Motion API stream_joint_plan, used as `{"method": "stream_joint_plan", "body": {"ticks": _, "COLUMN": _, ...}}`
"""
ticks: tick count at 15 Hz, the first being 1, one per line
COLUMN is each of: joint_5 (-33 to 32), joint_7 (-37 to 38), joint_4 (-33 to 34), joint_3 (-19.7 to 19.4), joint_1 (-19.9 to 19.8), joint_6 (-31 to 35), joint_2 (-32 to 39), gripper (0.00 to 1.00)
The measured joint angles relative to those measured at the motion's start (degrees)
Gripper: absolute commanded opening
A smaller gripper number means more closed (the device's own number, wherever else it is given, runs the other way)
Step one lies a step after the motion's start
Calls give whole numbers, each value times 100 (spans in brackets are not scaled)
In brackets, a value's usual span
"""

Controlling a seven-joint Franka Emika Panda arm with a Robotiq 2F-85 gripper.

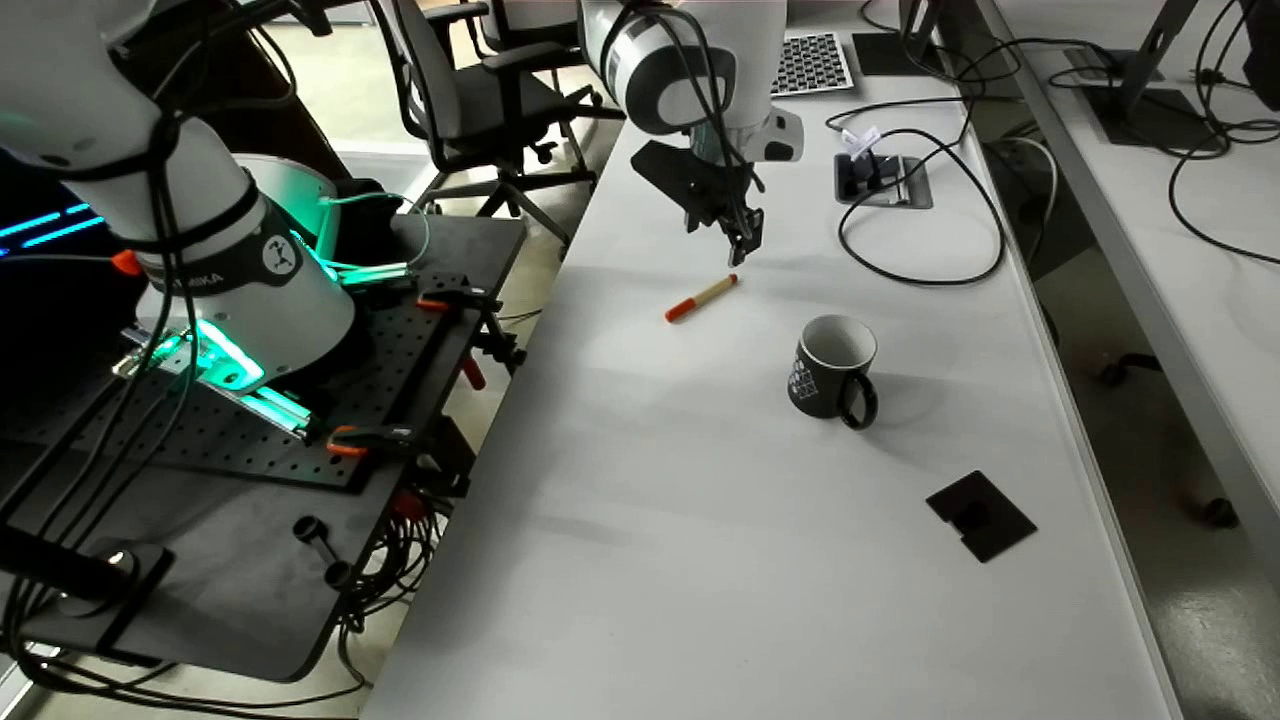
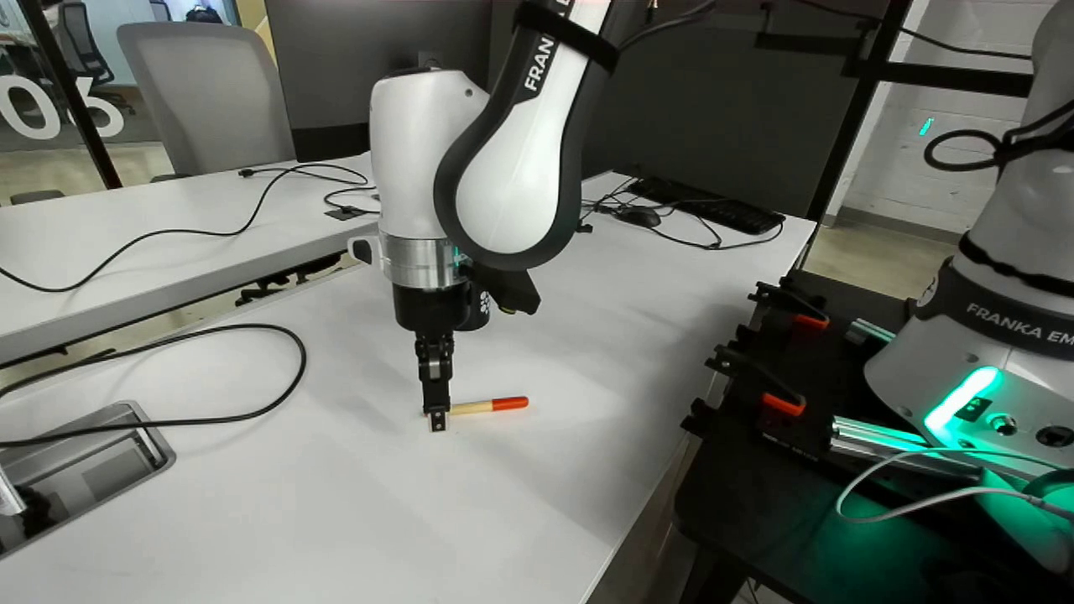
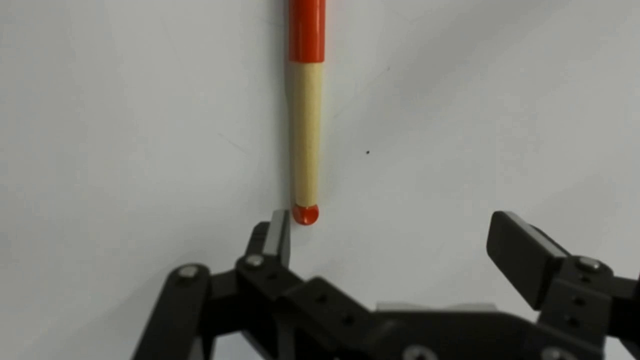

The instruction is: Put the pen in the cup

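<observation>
Cam setup: 2 ext. views fr. approx. opp. ends, wrist view close-up

Wrist view: fr. just behind the fingers (image 3: 520, 262), v. close, facing down past them at the desk (image 3: 450, 125), pen (image 3: 307, 135) mostly ahead of them. In an exterior view: high, farther off, facing steeply down along desk; cup (image 1: 825, 375) on near side of fingers, robot base (image 1: 275, 320) pic-left of them. In an exterior view: lower, nearer, flatter angle, facing approx. opp. way; metal insert (image 2: 117, 482) on near side of fingers, robot base pic-right. Both ext. views share fingers, pen, robot base; wrist view shares fingers & pen w/ both.
</observation>
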Motion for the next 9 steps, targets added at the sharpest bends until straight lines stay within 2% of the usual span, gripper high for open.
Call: {"method": "stream_joint_plan", "body": {"ticks": 9, "joint_5": -222, "joint_7": 555, "joint_4": 330, "joint_3": -525, "joint_1": 415, "joint_6": 0, "joint_2": 272, "gripper": 100}}
